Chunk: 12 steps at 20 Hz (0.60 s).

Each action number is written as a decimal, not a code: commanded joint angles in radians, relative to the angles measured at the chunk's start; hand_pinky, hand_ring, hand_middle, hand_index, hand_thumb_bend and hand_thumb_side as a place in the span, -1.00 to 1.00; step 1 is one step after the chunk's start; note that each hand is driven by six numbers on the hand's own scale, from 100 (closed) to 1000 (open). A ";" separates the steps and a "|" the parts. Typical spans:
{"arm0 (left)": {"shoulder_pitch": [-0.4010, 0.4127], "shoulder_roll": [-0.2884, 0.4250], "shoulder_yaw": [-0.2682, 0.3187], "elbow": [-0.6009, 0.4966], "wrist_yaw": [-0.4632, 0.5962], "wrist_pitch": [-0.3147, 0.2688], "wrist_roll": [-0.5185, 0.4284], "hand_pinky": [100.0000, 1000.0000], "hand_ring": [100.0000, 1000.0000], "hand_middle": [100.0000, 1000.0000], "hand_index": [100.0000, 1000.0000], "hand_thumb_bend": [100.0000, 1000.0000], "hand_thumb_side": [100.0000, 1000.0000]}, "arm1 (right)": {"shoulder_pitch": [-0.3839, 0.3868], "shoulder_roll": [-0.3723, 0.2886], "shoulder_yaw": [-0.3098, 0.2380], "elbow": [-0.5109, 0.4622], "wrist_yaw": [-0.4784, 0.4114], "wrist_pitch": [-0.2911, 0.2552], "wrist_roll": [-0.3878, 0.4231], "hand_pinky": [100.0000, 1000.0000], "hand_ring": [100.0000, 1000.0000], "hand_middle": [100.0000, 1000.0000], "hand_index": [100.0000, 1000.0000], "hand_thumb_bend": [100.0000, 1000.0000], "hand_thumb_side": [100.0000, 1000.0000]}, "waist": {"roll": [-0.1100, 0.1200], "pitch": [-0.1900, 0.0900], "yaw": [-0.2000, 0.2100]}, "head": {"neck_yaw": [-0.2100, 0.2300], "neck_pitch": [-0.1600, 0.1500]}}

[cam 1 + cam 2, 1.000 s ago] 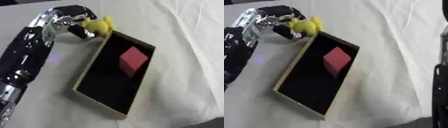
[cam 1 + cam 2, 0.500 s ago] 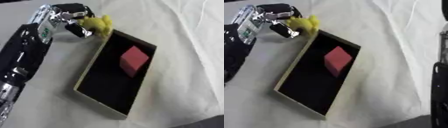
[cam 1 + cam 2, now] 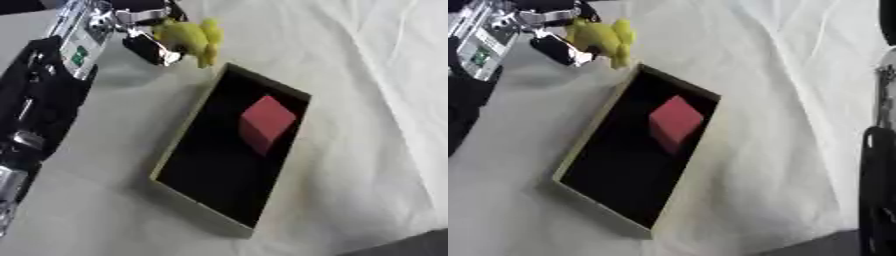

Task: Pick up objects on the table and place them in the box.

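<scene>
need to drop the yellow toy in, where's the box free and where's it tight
The box is bare in its near half, below the red cube, and along its left wall beside the cube. The far end is tighter: the cube sits there. The left hand holds the yellow toy just beyond the far corner. The cloth right of the box is bare.

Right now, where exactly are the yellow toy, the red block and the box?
yellow toy [image 3: 188, 36], left eye view, on its body.
red block [image 3: 267, 119], left eye view, on its top face.
box [image 3: 182, 141], left eye view, on its pale left wall.
</scene>
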 commanded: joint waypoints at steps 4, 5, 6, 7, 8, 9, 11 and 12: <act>-0.017 0.030 0.002 -0.061 0.029 0.011 0.002 -0.03 0.08 0.15 0.45 -1.00 -0.56 | -0.006 0.004 -0.003 -0.027 -0.004 0.002 -0.004 0.64 0.49 -0.04 0.39 -1.00 0.79 | -0.011 -0.039 0.002 | -0.005 0.011; -0.017 0.030 -0.005 -0.078 0.046 0.006 -0.002 -0.04 0.07 0.15 0.45 -1.00 -0.57 | -0.006 0.006 -0.003 -0.028 -0.004 0.002 -0.004 0.64 0.49 -0.04 0.39 -1.00 0.79 | -0.012 -0.041 0.002 | -0.006 0.012; -0.016 0.030 -0.012 -0.096 0.062 0.003 -0.008 -0.05 0.06 0.15 0.45 -1.00 -0.58 | -0.005 0.007 -0.003 -0.029 -0.003 0.003 -0.005 0.64 0.49 -0.04 0.39 -1.00 0.79 | -0.012 -0.042 0.003 | -0.007 0.013; -0.016 0.031 -0.022 -0.117 0.079 -0.002 -0.014 -0.05 0.05 0.14 0.45 -1.00 -0.58 | -0.004 0.008 -0.003 -0.030 -0.003 0.003 -0.005 0.64 0.49 -0.04 0.39 -1.00 0.78 | -0.013 -0.044 0.003 | -0.008 0.014; -0.015 0.032 -0.033 -0.138 0.093 -0.005 -0.020 -0.05 0.05 0.14 0.45 -1.00 -0.58 | -0.004 0.009 -0.002 -0.030 -0.003 0.003 -0.005 0.64 0.49 -0.04 0.39 -1.00 0.78 | -0.013 -0.045 0.003 | -0.008 0.014; -0.015 0.031 -0.046 -0.162 0.107 -0.009 -0.027 -0.06 0.05 0.16 0.45 -1.00 -0.58 | -0.004 0.011 -0.002 -0.031 -0.002 0.003 -0.005 0.64 0.49 -0.04 0.39 -1.00 0.78 | -0.014 -0.047 0.003 | -0.008 0.015; -0.011 0.032 -0.073 -0.216 0.131 -0.012 -0.037 -0.06 0.04 0.17 0.44 -1.00 -0.57 | -0.003 0.013 -0.001 -0.032 -0.001 0.003 -0.006 0.64 0.49 -0.04 0.39 -1.00 0.78 | -0.015 -0.050 0.005 | -0.010 0.018; -0.008 0.034 -0.086 -0.243 0.142 -0.012 -0.039 -0.06 0.04 0.17 0.44 -1.00 -0.56 | -0.002 0.013 -0.001 -0.033 -0.001 0.004 -0.006 0.64 0.49 -0.04 0.39 -1.00 0.78 | -0.015 -0.052 0.006 | -0.011 0.019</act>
